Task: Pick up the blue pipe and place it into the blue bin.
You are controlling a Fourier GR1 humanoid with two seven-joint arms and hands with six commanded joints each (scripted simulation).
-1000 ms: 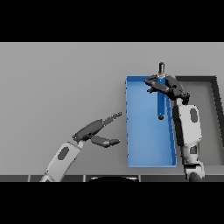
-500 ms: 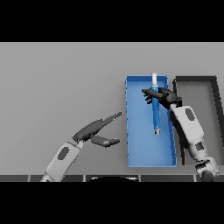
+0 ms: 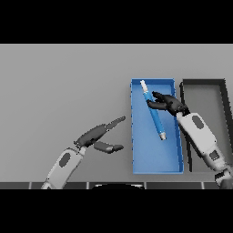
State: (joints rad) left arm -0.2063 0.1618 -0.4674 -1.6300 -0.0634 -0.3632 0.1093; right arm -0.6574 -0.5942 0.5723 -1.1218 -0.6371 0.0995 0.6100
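A blue pipe (image 3: 154, 116) is seen lying inside the blue bin (image 3: 150, 159), right of centre in the frame. The pipe is tilted, with its pale tip toward the upper left corner of the bin and its other end pointing down and right, near the middle of the bin floor. It appears to be resting on the bin floor, though contact cannot be confirmed.

The right hand (image 3: 169, 103) is placed over the upper right part of the bin, with its fingers spread and mostly straight, reaching left toward the upper half of the pipe. The fingertips are just beside or touching the pipe; nothing is gripped by them. The white and grey right arm is seen running down to the lower right edge of the frame, crossing the bin's right wall.

A dark bin (image 3: 205, 86) is set just right of the blue one, at the right side of the frame.

The left hand (image 3: 98, 134) is held over the bare grey table (image 3: 59, 82), lower left of centre, well apart from the blue bin's left wall. Its fingers are stretched out toward the upper right, thumb held apart below; nothing is held.
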